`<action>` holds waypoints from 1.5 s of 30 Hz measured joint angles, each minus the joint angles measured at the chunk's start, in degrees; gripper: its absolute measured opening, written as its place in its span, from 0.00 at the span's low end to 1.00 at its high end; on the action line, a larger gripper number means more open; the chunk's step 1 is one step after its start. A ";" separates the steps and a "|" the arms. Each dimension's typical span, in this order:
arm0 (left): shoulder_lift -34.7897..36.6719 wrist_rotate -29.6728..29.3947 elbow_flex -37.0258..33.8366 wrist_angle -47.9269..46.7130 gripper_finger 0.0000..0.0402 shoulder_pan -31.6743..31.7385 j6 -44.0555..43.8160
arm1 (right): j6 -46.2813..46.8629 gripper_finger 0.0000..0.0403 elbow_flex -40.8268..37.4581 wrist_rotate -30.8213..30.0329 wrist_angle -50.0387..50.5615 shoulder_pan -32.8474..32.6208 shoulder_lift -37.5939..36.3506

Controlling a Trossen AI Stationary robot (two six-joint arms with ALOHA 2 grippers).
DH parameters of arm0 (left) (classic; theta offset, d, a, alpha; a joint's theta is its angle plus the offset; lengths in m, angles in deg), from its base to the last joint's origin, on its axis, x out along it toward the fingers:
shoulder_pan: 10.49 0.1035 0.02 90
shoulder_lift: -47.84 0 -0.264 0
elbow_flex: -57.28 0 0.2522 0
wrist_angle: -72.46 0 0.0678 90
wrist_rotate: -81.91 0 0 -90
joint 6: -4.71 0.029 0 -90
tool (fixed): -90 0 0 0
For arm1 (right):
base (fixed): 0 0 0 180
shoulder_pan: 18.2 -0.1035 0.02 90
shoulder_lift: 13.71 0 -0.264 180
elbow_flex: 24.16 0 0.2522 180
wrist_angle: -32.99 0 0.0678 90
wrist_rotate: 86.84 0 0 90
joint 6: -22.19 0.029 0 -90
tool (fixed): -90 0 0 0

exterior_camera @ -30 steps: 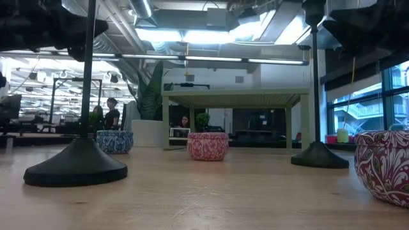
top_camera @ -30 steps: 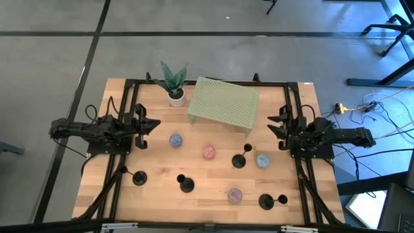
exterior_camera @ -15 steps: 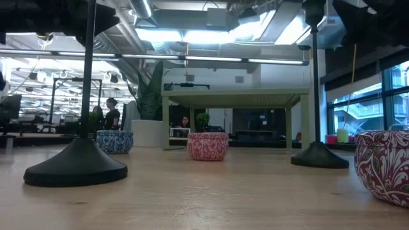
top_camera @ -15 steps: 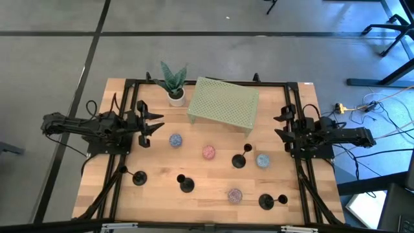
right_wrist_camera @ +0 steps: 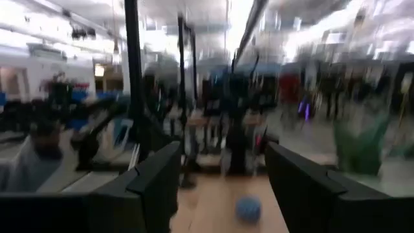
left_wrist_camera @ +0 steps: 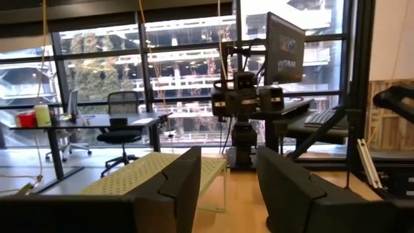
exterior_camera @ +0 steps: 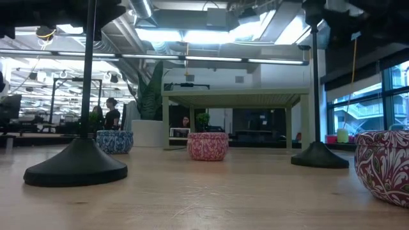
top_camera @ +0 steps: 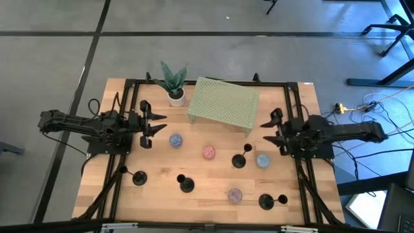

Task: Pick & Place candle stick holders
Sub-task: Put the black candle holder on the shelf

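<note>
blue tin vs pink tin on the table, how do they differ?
The blue tin carries a blue pattern; the pink tin a pink-red one. From above, the blue tin lies nearer the left gripper, with the pink tin more central, just in front of the green perforated stand. In the low view the blue tin sits farther back. Both are small, round, patterned and untouched.

Open lane before left hand, blue tin nearby (green rack behind)

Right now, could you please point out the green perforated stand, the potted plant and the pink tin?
green perforated stand [top_camera: 223, 101], high view, middle of its top.
potted plant [top_camera: 175, 95], high view, its white pot.
pink tin [top_camera: 208, 152], high view, its lid.
</note>
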 joint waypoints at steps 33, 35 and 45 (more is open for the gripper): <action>0.02 -0.03 0.00 -1.57 0.36 0.01 1.88 | -2.77 0.57 9.99 12.44 -0.31 -3.30 27.48; 0.02 -0.03 0.00 -1.58 0.36 0.01 1.91 | -3.75 0.56 9.99 10.36 -0.29 -3.30 27.48; 0.02 -0.08 0.00 -1.57 0.36 0.02 1.87 | -5.77 0.36 9.97 8.92 -1.52 -3.28 27.51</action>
